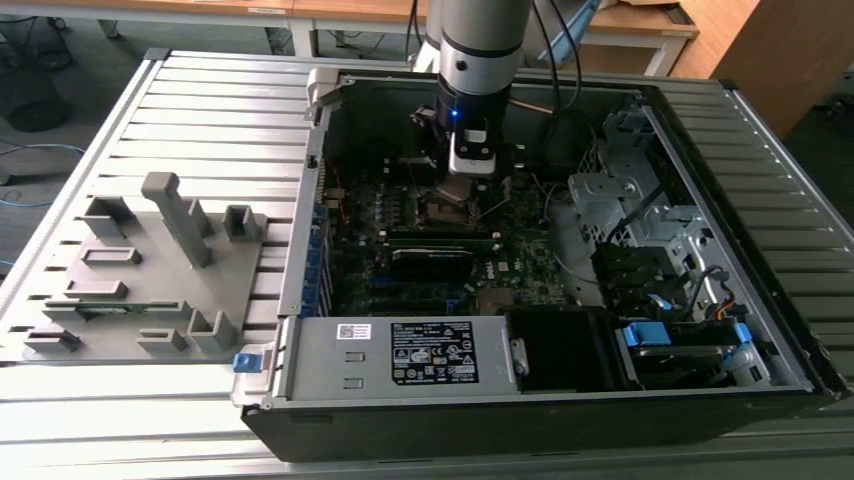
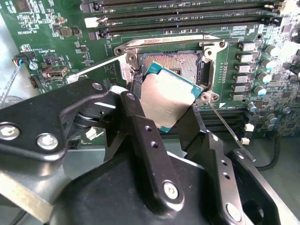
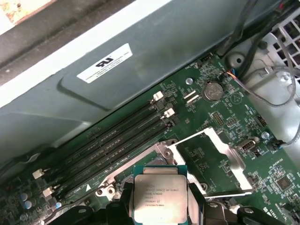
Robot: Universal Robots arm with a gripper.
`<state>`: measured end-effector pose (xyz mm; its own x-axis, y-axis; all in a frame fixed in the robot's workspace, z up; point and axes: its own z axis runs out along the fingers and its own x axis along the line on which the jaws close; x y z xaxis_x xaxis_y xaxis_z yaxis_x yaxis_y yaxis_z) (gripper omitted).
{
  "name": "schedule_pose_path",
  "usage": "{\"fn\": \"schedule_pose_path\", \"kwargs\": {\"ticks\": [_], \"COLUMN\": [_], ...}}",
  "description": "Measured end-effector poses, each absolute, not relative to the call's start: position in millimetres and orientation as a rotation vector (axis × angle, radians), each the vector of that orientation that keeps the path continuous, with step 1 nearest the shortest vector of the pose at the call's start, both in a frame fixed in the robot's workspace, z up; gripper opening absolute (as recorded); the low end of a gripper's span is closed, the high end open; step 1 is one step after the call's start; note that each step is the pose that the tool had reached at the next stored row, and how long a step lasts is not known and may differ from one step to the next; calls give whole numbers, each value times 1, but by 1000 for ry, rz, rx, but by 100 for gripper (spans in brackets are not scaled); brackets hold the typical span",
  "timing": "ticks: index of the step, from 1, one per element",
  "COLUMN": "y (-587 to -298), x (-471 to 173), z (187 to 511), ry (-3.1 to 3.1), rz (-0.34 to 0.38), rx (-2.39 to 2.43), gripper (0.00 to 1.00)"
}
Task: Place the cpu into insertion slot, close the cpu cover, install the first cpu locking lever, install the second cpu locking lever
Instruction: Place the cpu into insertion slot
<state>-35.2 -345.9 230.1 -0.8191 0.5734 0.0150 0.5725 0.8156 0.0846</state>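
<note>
Gripper (image 2: 165, 107) clasps the cpu (image 3: 160, 199) by two edges just above the slot (image 2: 185, 63), cover (image 3: 233, 152) swung open; seating it well, I judge, means keeping it level, corners squared to the slot, and lowering gently without any pressing.

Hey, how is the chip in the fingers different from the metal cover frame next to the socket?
The chip is a solid plate with a dull grey top; the cover is an open frame, with green board showing through its cut-out. The chip is gripped between the fingers over the socket; the cover lies swung open beside it, ungripped. Both are squarish grey metal.
</note>
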Motion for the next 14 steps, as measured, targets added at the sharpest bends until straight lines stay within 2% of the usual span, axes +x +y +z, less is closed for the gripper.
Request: {"fn": "schedule_pose_path", "kwargs": {"ticks": [14], "y": [-346], "x": [-35], "z": [230], "ry": [2915], "rz": [132], "rx": [1120], "gripper": [54]}}
